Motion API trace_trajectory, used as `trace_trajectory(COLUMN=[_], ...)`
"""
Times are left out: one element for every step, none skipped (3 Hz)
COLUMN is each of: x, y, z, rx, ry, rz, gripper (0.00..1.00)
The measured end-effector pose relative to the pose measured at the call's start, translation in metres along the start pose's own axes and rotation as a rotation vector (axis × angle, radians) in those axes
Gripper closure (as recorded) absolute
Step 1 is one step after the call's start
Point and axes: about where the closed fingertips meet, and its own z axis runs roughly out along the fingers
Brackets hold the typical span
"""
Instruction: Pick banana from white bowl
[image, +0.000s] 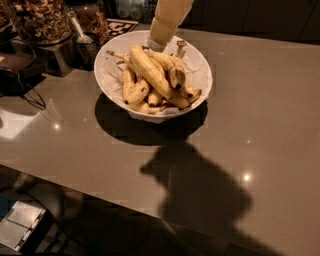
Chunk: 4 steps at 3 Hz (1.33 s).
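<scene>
The white bowl (202, 75) stands on the grey counter, lined with crumpled white paper and holding several bananas. The banana (169, 65) with brown blotches and a black tip lies on top toward the right, next to the longest, cleaner yellow banana (146, 69). Short bananas lie below them. My gripper (156, 45) comes down from the top edge on a cream-coloured arm and hangs over the far rim of the bowl, just behind the bananas. Nothing shows in its grasp.
Clear jars of nuts (40, 20) and a metal scoop in a cup (84, 41) stand at the back left. A black cable (27, 97) lies at the left. The counter's front edge (100, 195) runs along the bottom left. The arm's shadow falls in front of the bowl.
</scene>
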Motion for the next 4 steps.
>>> trace_trajectory(x=[-0.006, -0.007, 0.000, 0.005], y=[-0.005, -0.016, -0.034, -0.046], z=[0.000, 0.016, 0.035, 0.042], rx=[0.026, 0.019, 0.010, 0.018], ry=[-0.025, -0.012, 0.023, 0.042], rz=[0.002, 0.051, 0.154, 0.223], gripper=[0.00, 0.00, 0.03, 0.25])
